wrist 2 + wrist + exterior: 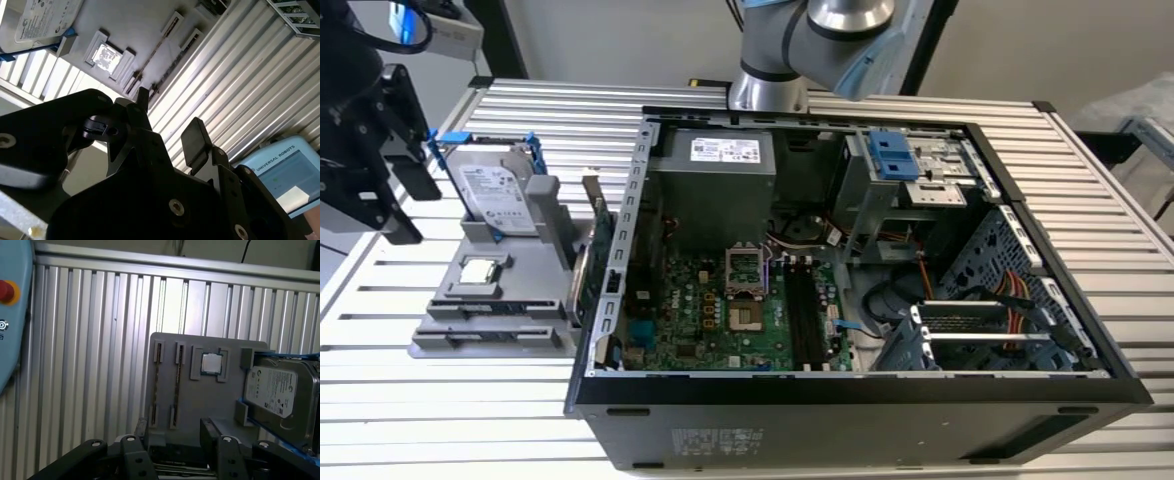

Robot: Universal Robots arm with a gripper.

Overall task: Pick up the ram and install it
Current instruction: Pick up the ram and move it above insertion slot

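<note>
Two thin ram sticks stand on edge in the slots of a grey holder (200,400). One ram stick (159,385) lies beside the other ram stick (177,385), and one ram stick (152,57) appears as a thin dark line in the second wrist view. My gripper (175,440) is open, its two black fingers (141,432) apart with nothing between them. It hovers above the holder's edge, short of the sticks. In the exterior view the gripper (394,195) hangs at the far left, above the holder (520,340).
The holder also carries a processor chip (211,363) and a hard drive (280,395). The open computer case (854,390) lies at the exterior view's right of it, motherboard slots (801,320) inside, a green expansion card (603,270) at its wall. A light-blue pendant (10,315) lies nearby.
</note>
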